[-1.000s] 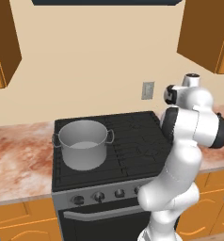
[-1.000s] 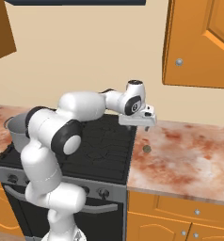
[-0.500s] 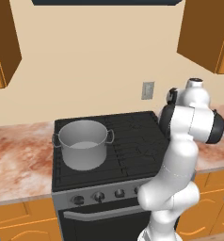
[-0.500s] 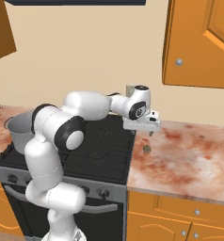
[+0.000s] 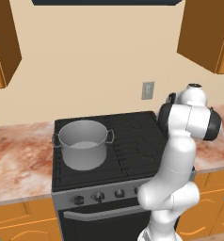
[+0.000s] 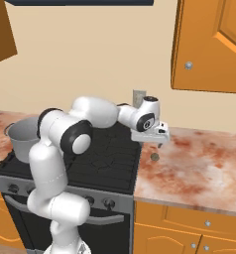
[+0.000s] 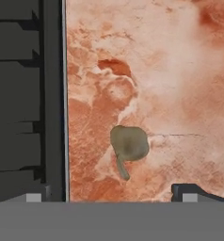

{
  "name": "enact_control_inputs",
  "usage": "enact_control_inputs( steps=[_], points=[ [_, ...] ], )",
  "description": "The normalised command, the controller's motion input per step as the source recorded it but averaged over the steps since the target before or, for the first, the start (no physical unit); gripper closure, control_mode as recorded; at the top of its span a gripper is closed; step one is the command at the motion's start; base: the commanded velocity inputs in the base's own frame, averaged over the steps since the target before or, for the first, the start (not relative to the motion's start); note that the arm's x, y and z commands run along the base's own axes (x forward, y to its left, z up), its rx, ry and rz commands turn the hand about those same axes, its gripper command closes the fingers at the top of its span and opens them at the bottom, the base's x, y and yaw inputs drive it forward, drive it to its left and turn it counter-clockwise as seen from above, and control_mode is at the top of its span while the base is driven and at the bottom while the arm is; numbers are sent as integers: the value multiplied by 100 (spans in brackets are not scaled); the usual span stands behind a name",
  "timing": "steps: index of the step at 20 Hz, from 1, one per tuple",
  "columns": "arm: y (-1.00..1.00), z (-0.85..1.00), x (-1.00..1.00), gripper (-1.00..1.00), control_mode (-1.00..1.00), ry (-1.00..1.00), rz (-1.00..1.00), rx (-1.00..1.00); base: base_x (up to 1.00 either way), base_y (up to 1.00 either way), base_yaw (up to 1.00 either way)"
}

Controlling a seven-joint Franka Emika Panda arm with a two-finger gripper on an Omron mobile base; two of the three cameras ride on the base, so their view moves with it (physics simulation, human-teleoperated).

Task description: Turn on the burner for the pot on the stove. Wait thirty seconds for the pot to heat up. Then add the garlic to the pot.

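With the claw (image 6: 158, 139) spread wide above the garlic (image 7: 128, 143), which lies on the bench (image 7: 180, 70) at lower centre of the hand view, an off-centre descent could nudge the small bulb aside.

Lighting: even, bright, rendered.
Shadows: faint beside the small grey-tan garlic bulb (image 7: 129, 143).
Sharpness: soft, blocky around that bulb.
Glare: none.

The gripper (image 6: 158, 144) has swung further right off the stove (image 6: 105, 163) and lower over the marbled counter (image 6: 199, 163) (jaws spread wide), now hanging just above the garlic (image 6: 154, 157).
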Motion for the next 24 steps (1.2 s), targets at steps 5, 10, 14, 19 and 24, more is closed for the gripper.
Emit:
enact_control_inputs(
  steps=[5,10,14,19,24],
  points=[
    [-15,-24,12,-100,-100,0,0,0,0,0,0],
    [-14,-22,30,-100,-100,0,0,0,0,0,0],
    [-14,-19,23,-100,-100,0,0,0,0,0,0],
    [-8,-23,2,-100,-100,2,0,0,0,0,0],
    [2,-32,-1,-100,-100,9,0,0,0,0,0]
  ],
)
